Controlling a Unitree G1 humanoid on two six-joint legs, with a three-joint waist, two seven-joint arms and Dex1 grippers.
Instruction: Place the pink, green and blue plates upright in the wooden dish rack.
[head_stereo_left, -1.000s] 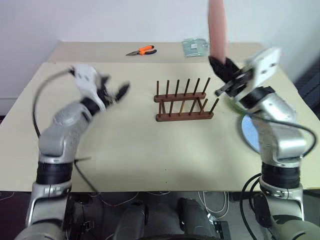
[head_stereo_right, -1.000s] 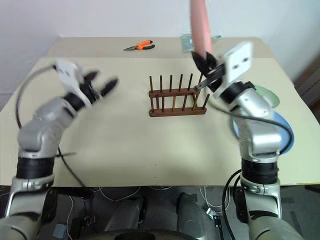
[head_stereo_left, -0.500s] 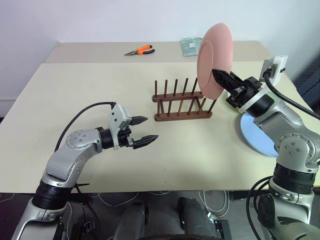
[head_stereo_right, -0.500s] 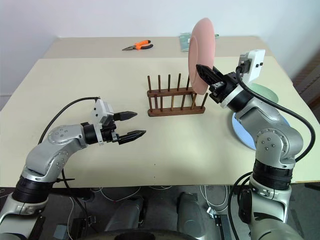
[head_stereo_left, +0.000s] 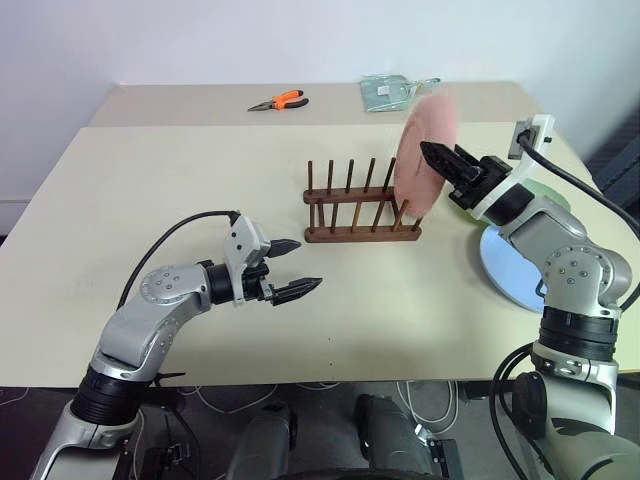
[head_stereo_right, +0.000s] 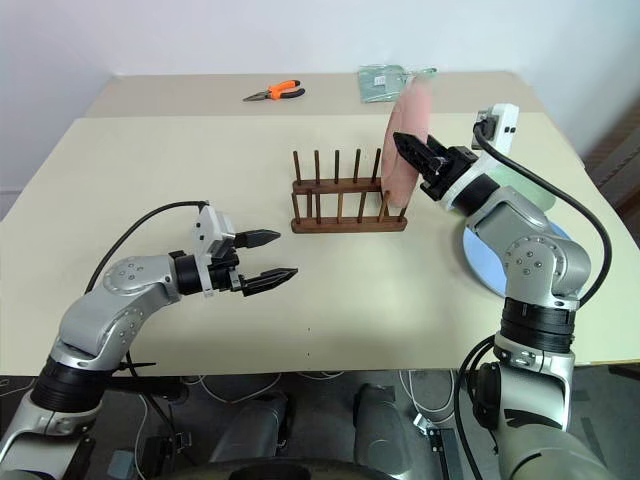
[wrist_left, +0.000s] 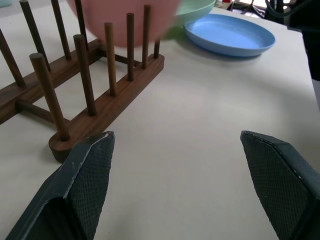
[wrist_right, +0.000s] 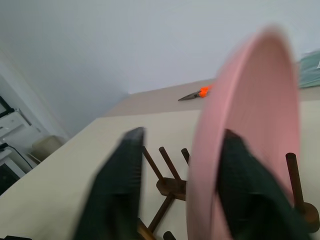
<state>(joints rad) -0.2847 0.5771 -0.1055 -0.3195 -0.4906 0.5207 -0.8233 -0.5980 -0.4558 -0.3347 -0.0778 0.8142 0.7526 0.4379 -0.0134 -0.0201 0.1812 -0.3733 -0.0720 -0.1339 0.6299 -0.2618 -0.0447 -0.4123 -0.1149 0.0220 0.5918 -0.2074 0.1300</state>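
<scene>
The pink plate (head_stereo_left: 420, 150) stands on edge at the right end of the wooden dish rack (head_stereo_left: 355, 208), its lower rim down among the last pegs and its outline blurred. My right gripper (head_stereo_left: 438, 160) is at the plate's right side. In the right wrist view its fingers (wrist_right: 117, 190) are spread apart, with the plate's (wrist_right: 240, 130) rim between them and a gap beside one finger. The blue plate (head_stereo_left: 512, 272) lies flat at the right, and the green plate (wrist_left: 196, 9) lies behind it. My left gripper (head_stereo_left: 305, 264) hovers open and empty, left of and nearer than the rack.
Orange-handled pliers (head_stereo_left: 281, 100) and a clear packet (head_stereo_left: 390, 92) lie on the far table behind the rack. The cream tabletop (head_stereo_left: 150, 190) stretches wide to the left. A black cable (head_stereo_left: 575, 195) loops off my right wrist above the blue plate.
The pink plate has come down from above the rack into its right end, and my right gripper's fingers have spread. My left arm swung inward a second ago, then stayed.
</scene>
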